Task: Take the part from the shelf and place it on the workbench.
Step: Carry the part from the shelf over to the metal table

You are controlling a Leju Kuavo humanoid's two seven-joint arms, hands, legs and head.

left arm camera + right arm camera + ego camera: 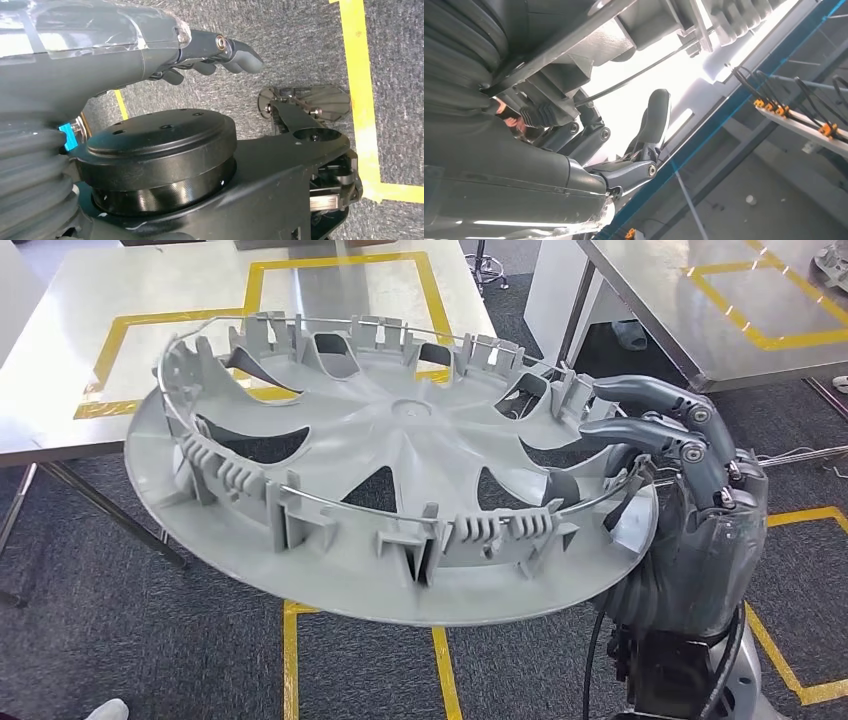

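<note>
The right hand has dark grey fingers with silver screws at the knuckles. Clear, glossy plastic covers its grey back, and a ribbed grey bellows wraps the wrist. Black cables run down beside the black forearm. The left hand has the same clear-covered back, grey fingertips, a ribbed cuff and a small blue tag.

The head view looks down from high over the carpeted floor. The left wrist view faces carpeted floor closely. The right wrist view tilts upward.
</note>
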